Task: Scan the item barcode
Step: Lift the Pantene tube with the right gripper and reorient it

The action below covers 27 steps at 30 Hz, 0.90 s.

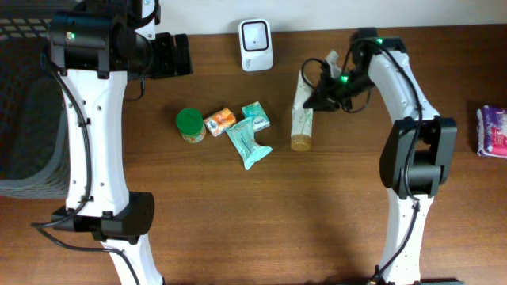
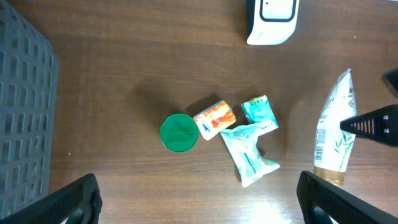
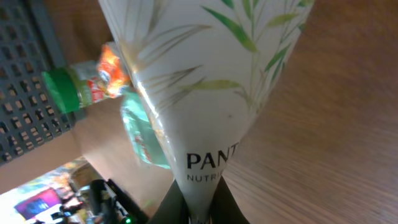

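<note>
Two tools hang over a wood-grain counter point(image 1: 333, 206). A dark grid basket point(image 1: 24, 119) sits left. The glossy white tapered tube point(image 1: 302, 111) lies right of the boxy scanner point(image 1: 256, 34). The right tool point(image 1: 317, 98) is clamped on the tube; the left tool point(image 1: 170, 54) gapes wide, touching nothing.

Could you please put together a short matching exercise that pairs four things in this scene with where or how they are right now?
Things:
1. white tube
2. green-lidded jar
3. white scanner
4. left gripper

States:
a. open, holding nothing
b. apart from the rest, by the far edge of the table
c. clamped in the right gripper
d. next to the orange packet

Pairs: 1-c, 2-d, 3-b, 4-a
</note>
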### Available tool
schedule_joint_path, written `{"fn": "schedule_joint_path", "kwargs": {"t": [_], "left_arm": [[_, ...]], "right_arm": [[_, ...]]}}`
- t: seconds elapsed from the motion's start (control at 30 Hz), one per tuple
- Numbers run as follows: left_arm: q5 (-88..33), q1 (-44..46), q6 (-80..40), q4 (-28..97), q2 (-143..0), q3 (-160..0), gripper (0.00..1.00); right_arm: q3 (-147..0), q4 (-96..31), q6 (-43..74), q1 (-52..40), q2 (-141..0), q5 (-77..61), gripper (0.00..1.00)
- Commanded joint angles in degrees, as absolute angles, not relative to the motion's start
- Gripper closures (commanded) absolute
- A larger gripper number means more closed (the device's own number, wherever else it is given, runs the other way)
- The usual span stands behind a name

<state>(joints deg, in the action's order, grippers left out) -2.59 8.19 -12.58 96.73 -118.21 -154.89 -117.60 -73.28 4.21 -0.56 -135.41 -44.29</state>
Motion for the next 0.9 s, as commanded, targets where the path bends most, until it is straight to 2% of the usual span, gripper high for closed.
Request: {"fn": "schedule_joint_path", "kwargs": {"t": [0.0,0.03,0.07,0.17,0.2,0.3,0.33,0.43,0.47,0.53,0.67,0.73,0.77,0.87], "left_arm": [[-2.72,8.08,-11.66,96.73,-117.38,-155.50,0.01],[-2.72,8.08,-11.66,96.73,-117.38,-155.50,0.01],[-2.72,8.08,-11.66,96.73,-117.38,-155.50,0.01],[-2.72,8.08,-11.66,96.73,-117.38,-155.50,0.01],[-2.72,8.08,-11.66,96.73,-117.38,-155.50,0.01],[-2.72,8.08,-11.66,96.71,-117.38,-155.50,0.01],[-2.72,8.10,-11.66,96.73,-117.38,-155.50,0.01],[-2.72,8.08,-11.68,96.73,-117.38,-155.50,0.01],[-2.72,8.08,-11.66,96.73,-117.38,-155.50,0.01],[-2.72,8.08,-11.66,96.73,-117.38,-155.50,0.01],[-2.72,8.08,-11.66,96.73,-117.38,-155.52,0.01],[-2.72,8.08,-11.66,96.71,-117.38,-155.50,0.01],[-2.72,8.08,-11.66,96.73,-117.38,-155.52,0.01],[-2.72,8.08,-11.66,96.73,-117.38,-155.50,0.01]], "right_arm": [[-107.57,-68.45,3.01,2.33,-135.39,-48.99,0.95],[-104.77,-67.22,3.09,3.46,-135.39,-45.89,0.90],[-104.09,-67.46,5.02,4.32,-135.39,-37.26,0.75],[-104.92,-68.53,8.03,4.91,-135.37,-27.73,0.70],[-108.62,-71.81,7.99,4.95,-135.37,-25.82,0.65],[-120.70,-80.82,7.97,3.49,-135.37,-24.73,0.59],[-122.65,-82.02,7.94,2.74,-135.37,-24.75,0.55],[-122.37,-82.15,7.77,0.23,-135.39,-22.00,0.18],[-120.92,-81.65,8.03,-0.89,-135.39,-21.37,0.11],[-117.73,-79.40,9.30,-2.26,-135.39,-20.86,0.04],[-111.92,-74.24,10.20,-3.99,-135.39,-20.51,0.06],[-109.10,-71.42,10.20,-4.25,-135.39,-20.51,0.19],[-107.63,-69.93,10.20,-4.25,-135.39,-20.51,0.28],[-106.19,-68.14,11.09,-4.71,-135.39,-20.51,0.69]]}}
